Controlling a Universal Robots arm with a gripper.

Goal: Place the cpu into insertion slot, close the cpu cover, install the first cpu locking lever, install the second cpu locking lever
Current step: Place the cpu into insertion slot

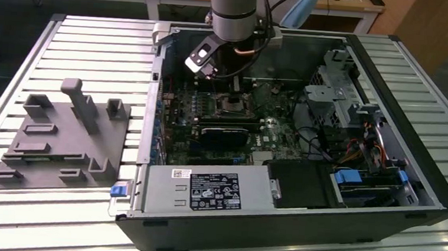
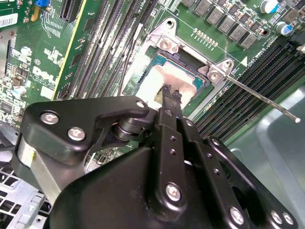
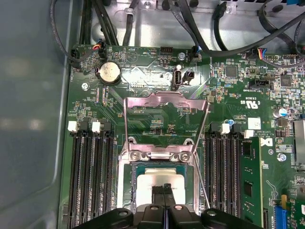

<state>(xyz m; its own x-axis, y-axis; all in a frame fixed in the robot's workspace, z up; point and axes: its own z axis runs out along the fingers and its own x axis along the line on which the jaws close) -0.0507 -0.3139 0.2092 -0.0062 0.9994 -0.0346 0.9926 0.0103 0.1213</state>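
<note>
A grey moulded fixture plate (image 1: 61, 144) with upright pegs lies near the left edge of the slatted metal desk (image 1: 95, 39). To the exterior view's right of it stands the black open computer case (image 1: 279, 236), stopping short of the desk's right edge. The robot arm comes down into the case near its far wall.

The black gripper (image 2: 170, 93) has its fingers together, holding nothing. Their tips are at, or just above, the top of the cpu (image 2: 155, 81), a small flat square chip with a pale silvery top. The chip lies inside the insertion slot (image 3: 162, 165), a dark-rimmed square socket on the green circuit board (image 3: 143, 81), between banks of long black memory slots (image 3: 90, 167). It looks level, though the fingers hide one edge.

The cpu cover (image 3: 166, 101), a thin silvery metal frame, is swung open beyond the slot. The two thin wire locking levers (image 3: 125, 124) are unlatched on either side of it.

The main risk, as I judge it, is sideways drag. Tips resting on the chip could slide or tip it, and a skewed chip could bend the socket contacts. A hidden corner not fully seated would cause the same harm under pressure. The free levers are near enough for the fingers to snag.
</note>
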